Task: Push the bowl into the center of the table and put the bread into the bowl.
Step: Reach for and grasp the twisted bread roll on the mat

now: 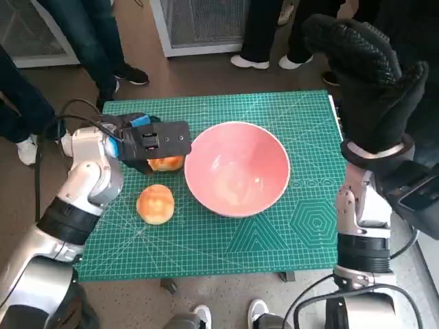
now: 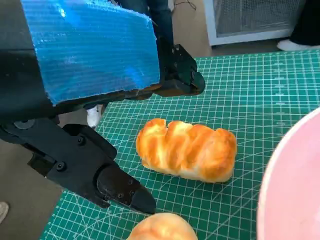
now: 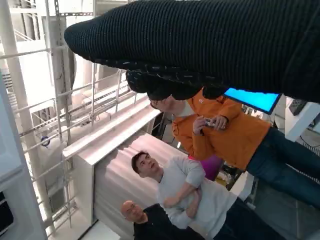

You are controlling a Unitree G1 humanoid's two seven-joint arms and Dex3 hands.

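Observation:
The pink bowl (image 1: 236, 168) stands upright and empty near the middle of the green mat (image 1: 274, 240). Left of it lies a long golden bread loaf (image 1: 166, 163), with a round bun (image 1: 156, 203) nearer the front edge. My left hand (image 1: 154, 140) hovers just over the loaf, holding nothing. In the left wrist view its black fingers (image 2: 105, 177) are spread to either side of the loaf (image 2: 187, 150) without touching it; the bun (image 2: 162, 230) and bowl rim (image 2: 292, 185) show at the picture's edges. My right hand (image 1: 367, 75) is raised beside the table's right edge, empty.
Several people's legs and shoes stand round the far side and the left of the table. A white cabinet (image 1: 199, 24) stands behind the table. The right wrist view shows only the glove (image 3: 210, 45) and people in the room.

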